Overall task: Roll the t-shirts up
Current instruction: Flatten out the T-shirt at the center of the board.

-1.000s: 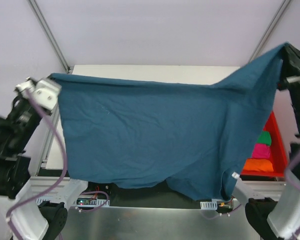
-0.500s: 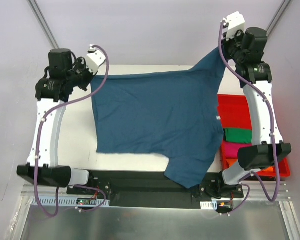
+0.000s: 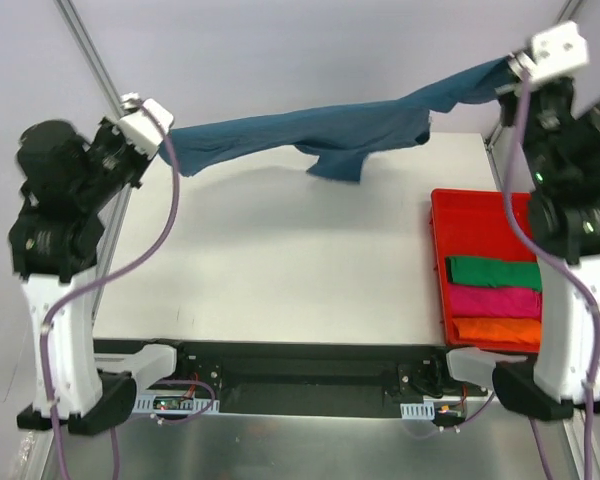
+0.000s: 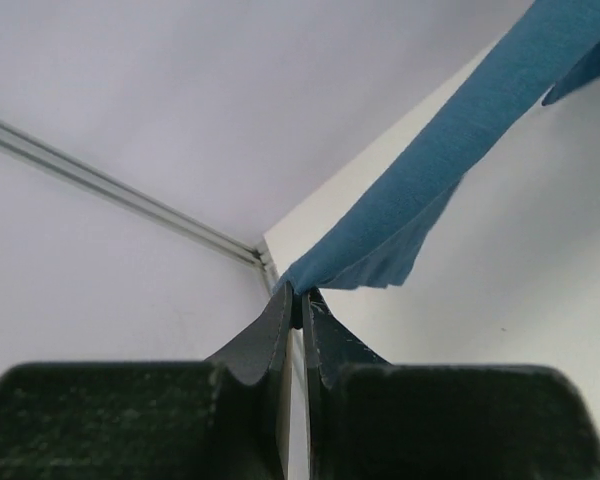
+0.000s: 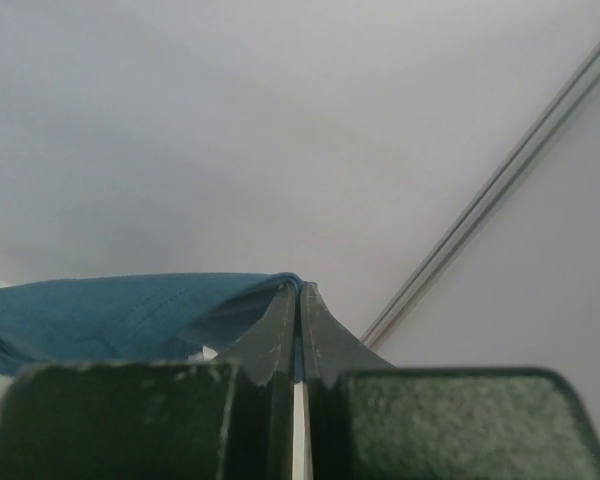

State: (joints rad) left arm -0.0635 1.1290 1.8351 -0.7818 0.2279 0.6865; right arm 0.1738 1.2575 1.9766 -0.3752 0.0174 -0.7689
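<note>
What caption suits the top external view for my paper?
Left gripper and right gripper hold the teal t-shirt stretched in mid-air; other shirts lie in the red tray.

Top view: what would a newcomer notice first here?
The teal t-shirt hangs stretched in mid-air above the far edge of the table. It is pinched at one end by the shut left gripper and at the other by the shut right gripper, and a fold sags near its middle. Next comes the red tray at the table's right edge, holding a green shirt, a magenta shirt and an orange shirt lined up.
</note>
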